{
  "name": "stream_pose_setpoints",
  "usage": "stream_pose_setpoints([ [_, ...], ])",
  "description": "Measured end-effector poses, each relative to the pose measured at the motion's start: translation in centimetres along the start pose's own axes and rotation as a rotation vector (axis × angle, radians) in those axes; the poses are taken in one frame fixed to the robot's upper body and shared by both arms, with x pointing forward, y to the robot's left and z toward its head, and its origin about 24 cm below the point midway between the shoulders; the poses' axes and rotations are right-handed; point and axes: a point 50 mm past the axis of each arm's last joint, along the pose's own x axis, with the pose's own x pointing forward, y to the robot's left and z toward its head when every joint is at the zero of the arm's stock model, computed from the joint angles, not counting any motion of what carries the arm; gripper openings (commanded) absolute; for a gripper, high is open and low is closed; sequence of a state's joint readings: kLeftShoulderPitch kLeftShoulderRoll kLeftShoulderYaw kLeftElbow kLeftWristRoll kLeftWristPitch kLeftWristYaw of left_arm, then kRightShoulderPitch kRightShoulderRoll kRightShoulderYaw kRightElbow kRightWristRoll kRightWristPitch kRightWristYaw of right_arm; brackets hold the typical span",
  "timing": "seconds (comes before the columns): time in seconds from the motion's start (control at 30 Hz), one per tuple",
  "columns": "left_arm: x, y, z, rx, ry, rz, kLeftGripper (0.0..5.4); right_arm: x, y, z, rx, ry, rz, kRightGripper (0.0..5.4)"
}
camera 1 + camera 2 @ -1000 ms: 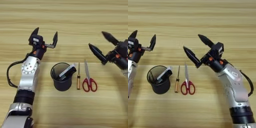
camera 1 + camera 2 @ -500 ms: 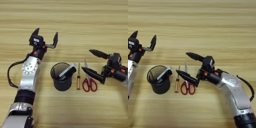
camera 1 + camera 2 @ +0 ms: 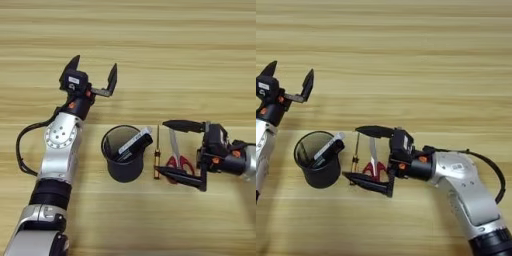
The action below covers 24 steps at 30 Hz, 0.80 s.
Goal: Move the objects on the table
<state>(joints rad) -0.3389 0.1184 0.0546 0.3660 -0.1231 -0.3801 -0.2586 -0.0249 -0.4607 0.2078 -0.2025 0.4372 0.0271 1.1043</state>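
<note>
The black mesh pen cup (image 3: 123,159) stands upright on the wooden table (image 3: 150,60), just left of centre. The white-barrelled marker with a black cap (image 3: 134,143) leans inside it, poking over the right rim. I cannot make out the slim all-black marker as a separate thing. My right gripper (image 3: 160,147) is open wide, right of the cup. One finger lies beyond the scissors' blades and the other by the near end of the screwdriver's handle. My left gripper (image 3: 95,65) hangs open beyond the cup, holding nothing.
A thin screwdriver with a wooden handle (image 3: 157,156) lies just right of the cup. Red-handled scissors (image 3: 176,159) lie beside it, blades pointing away from me. Both sit between the right gripper's fingers.
My right gripper has swung left and toward me, from the right edge down to the scissors and screwdriver, and now brackets them. The left arm and the cup have stayed put.
</note>
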Motion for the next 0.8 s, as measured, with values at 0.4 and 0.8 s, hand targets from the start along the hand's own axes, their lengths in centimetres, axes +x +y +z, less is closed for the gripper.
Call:
stream_pose_setpoints([
  [0.4,0.0,0.7,-0.4,-0.023,0.033,0.095,5.38,0.6,0.6,-0.5,0.009,0.027,0.045,5.4],
  [0.8,-0.3,0.9,-2.0,-0.107,0.172,0.183,5.38,1.4,0.1,0.0,-0.007,-0.007,0.032,5.4],
])
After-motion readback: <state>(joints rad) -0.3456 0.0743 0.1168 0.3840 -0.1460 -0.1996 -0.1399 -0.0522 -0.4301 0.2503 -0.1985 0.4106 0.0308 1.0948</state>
